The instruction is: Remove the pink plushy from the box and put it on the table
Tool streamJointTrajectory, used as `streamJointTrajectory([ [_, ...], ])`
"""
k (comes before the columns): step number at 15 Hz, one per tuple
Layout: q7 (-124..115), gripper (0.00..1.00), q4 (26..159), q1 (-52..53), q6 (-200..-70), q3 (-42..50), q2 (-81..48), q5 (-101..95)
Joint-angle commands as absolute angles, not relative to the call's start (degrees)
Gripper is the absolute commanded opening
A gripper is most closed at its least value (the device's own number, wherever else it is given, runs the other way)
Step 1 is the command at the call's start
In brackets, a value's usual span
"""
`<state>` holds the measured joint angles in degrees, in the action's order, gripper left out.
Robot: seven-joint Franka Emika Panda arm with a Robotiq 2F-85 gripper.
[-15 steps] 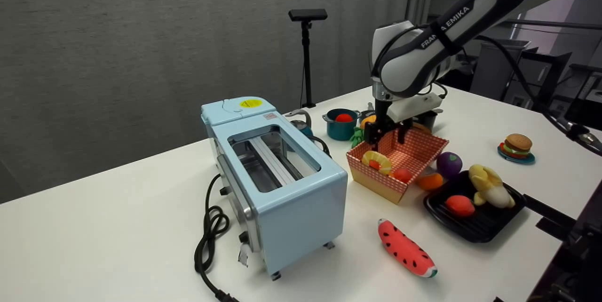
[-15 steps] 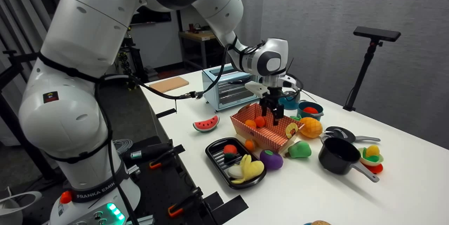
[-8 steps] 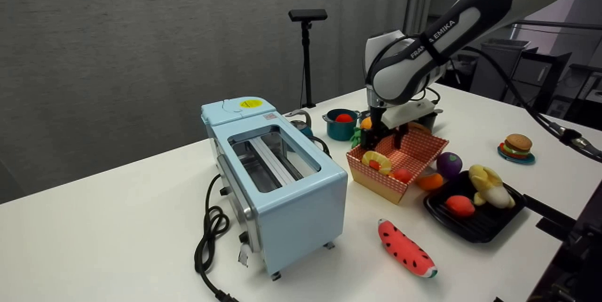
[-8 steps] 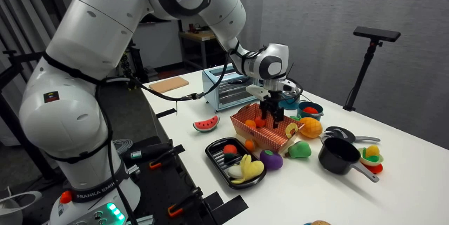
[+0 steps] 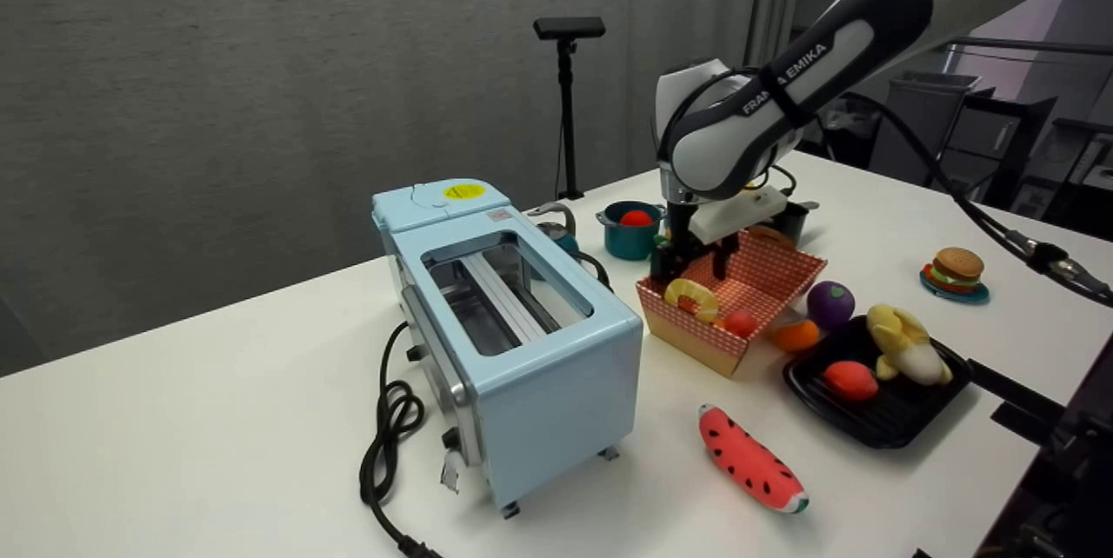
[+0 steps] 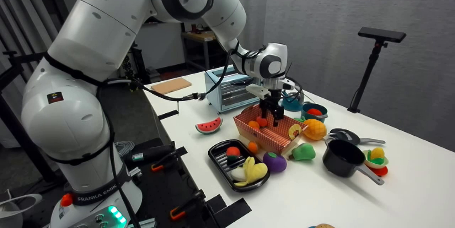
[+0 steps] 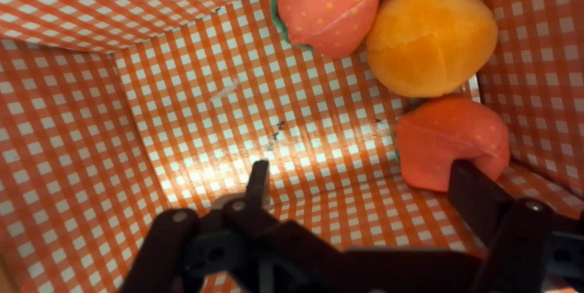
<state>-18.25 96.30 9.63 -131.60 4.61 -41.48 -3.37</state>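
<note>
The box (image 5: 696,341) is an orange-and-white checkered open bin, also in both the other exterior view (image 6: 257,140) and the wrist view (image 7: 219,87). In it lie two pinkish-red strawberry-like plushies, an upper one (image 7: 328,7) and a lower right one (image 7: 445,147). I cannot tell which is the pink plushy. A pinkish-red lump also shows in both exterior views (image 5: 740,323) (image 6: 262,121). My gripper (image 7: 358,176) is open inside the box. Its right finger presses a dent into the lower right plushy; its left finger stands over bare checkered floor. The table (image 5: 243,428) is white.
An orange plush (image 7: 431,37) touches both plushies. A blue toaster (image 5: 556,384) and a toy watermelon (image 5: 752,458) stand beside the box. A black tray (image 6: 245,185) with toy food, a purple eggplant (image 6: 274,162), a green pepper (image 6: 304,151) and a black pot (image 6: 343,164) surround it.
My gripper has gone lower into the box and then moved towards its toaster end. The box has shifted slightly the same way.
</note>
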Motion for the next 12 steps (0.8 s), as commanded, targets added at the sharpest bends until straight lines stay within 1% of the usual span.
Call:
streamJointTrajectory([
  [1, -18.3, 1.00, 95.0, 9.7, -129.8, 4.6, -41.8, -4.5],
  [12, -18.4, 1.00, 96.5, 12.6, -129.6, 3.8, -39.8, -6.4],
])
